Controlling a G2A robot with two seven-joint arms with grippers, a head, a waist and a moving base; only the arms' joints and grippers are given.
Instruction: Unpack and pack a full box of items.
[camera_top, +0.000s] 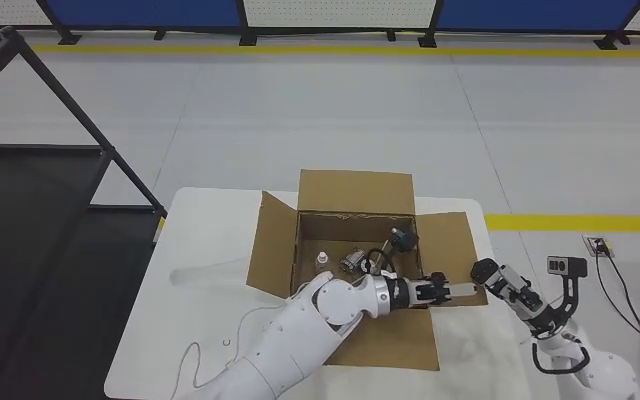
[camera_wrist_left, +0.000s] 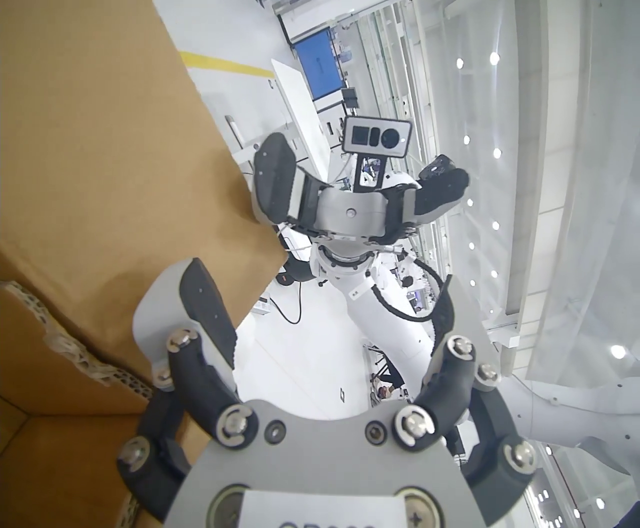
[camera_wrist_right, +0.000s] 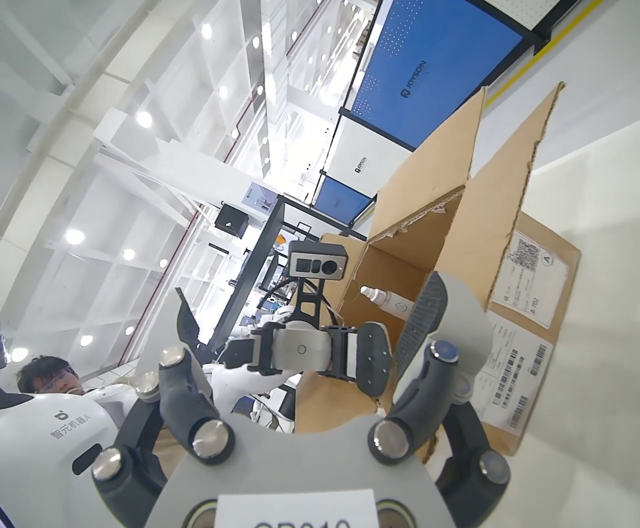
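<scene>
An open cardboard box (camera_top: 355, 225) stands mid-table with its flaps spread. Inside it lie a white spray bottle (camera_top: 322, 261), also seen as the spray bottle (camera_wrist_right: 380, 298), and a silvery item (camera_top: 352, 262). My left gripper (camera_top: 460, 291) is open at the front corner of the right flap (camera_top: 452, 245); in its wrist view the left gripper (camera_wrist_left: 325, 310) has one finger (camera_wrist_left: 205, 305) beside the flap's edge (camera_wrist_left: 150, 200). My right gripper (camera_top: 483, 271) faces it from just off the flap, open and holding nothing; the right gripper (camera_wrist_right: 310, 320) also appears in its own wrist view.
The white table (camera_top: 205, 290) has bare room left of the box and a strip to its right. A black metal frame (camera_top: 90, 160) stands off the table's left side. The box's front flap (camera_top: 395, 340) lies toward me.
</scene>
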